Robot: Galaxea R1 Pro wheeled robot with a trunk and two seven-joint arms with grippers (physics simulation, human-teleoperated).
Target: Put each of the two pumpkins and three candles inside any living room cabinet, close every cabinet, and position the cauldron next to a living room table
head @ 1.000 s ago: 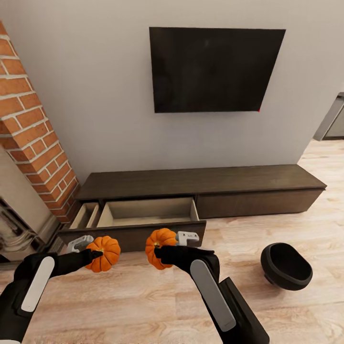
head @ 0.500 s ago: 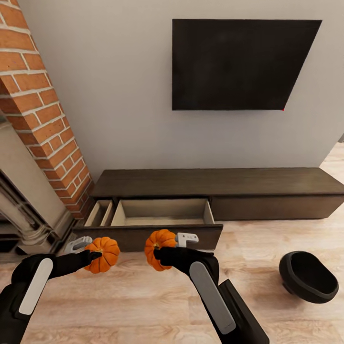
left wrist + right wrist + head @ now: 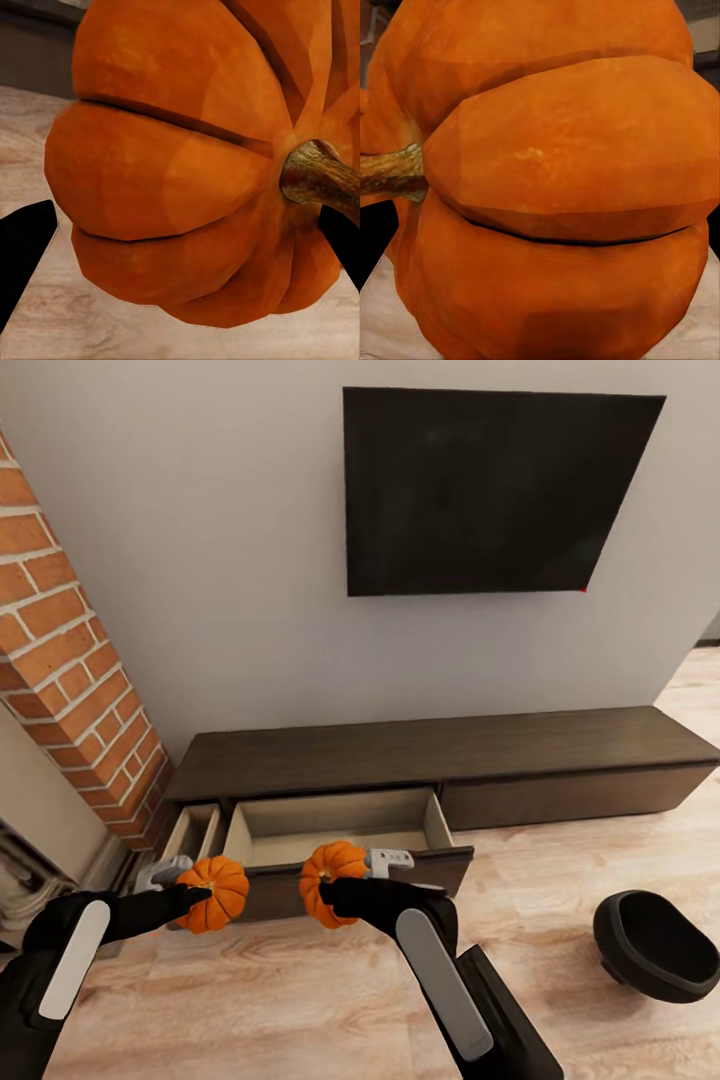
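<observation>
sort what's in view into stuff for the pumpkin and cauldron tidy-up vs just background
For the job:
small ribbed orange pumpkin in left gripper
matching orange pumpkin in right gripper
long dark brown wooden cabinet, drawer open
round black cauldron on floor

Background:
black wall screen
red brick column

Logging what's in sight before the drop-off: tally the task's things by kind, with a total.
Pumpkins: 2, left pumpkin in the left gripper, right pumpkin in the right gripper
Cauldron: 1
Cabinet: 1
Candles: 0 in sight
Total: 4
</observation>
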